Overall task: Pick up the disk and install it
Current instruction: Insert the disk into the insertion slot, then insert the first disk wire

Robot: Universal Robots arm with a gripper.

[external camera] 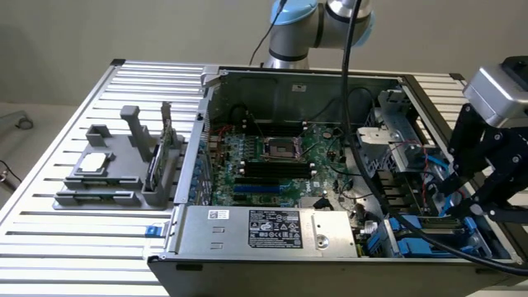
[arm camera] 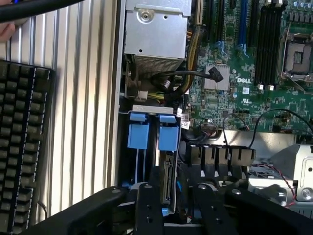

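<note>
- Gripper point(arm camera: 179, 211) hung over the drive bay point(arm camera: 146, 171), at the corner of the open computer case point(external camera: 289, 86) on the exterior view's right. I saw it slack and gripping nothing, its two black fingers point(arm camera: 149, 210) standing apart with a clear gap between them.
- I found the disk point(arm camera: 166, 182) standing on edge down in that bay, with its connector strip facing the wrist camera. It sat in the gap, much closer to one finger than the other, and I could not tell whether that finger touched it.
- I counted two blue carrier tabs point(arm camera: 138, 135) side by side at the end of the bay nearer the power supply. One of them lined up with the disk.
- I saw the grey power supply box point(external camera: 264, 229), with its black-and-white sticker, lying along the near wall of the case, just beside the bay.
- I saw the green motherboard point(external camera: 272, 158) covering the case floor, well apart from the gripper.
- I noted a grey parts holder point(external camera: 115, 179) on the slatted metal table point(external camera: 66, 247), on the exterior view's left and apart from the case.
- I also spotted a black keyboard point(arm camera: 22, 147) lying on the table beside the case.
</note>
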